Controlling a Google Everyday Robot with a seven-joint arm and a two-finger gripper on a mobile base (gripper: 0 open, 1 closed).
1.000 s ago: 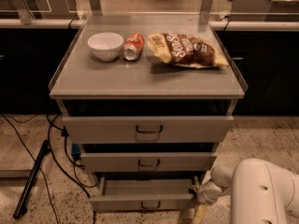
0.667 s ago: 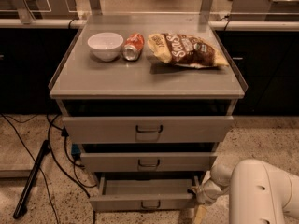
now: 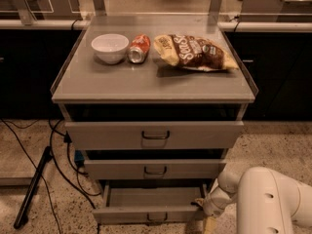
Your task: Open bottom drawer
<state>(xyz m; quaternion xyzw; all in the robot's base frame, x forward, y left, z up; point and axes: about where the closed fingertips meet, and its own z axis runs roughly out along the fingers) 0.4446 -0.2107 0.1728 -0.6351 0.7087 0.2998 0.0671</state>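
Observation:
The bottom drawer (image 3: 146,213) is the lowest of three grey drawer fronts on the cabinet. It stands pulled out, its empty inside (image 3: 156,197) shows, and its small dark handle (image 3: 157,218) is at the centre of the front. My gripper (image 3: 208,217) is low at the drawer's right front corner, at the end of my white arm (image 3: 263,204), which comes in from the bottom right. Whether it touches the drawer I cannot tell.
The middle drawer (image 3: 155,169) and top drawer (image 3: 155,134) are above, each slightly out. On the cabinet top (image 3: 97,82) lie a white bowl (image 3: 110,47), a tipped red can (image 3: 139,48) and a chip bag (image 3: 195,52). Cables and a dark pole (image 3: 34,189) lie on the floor at left.

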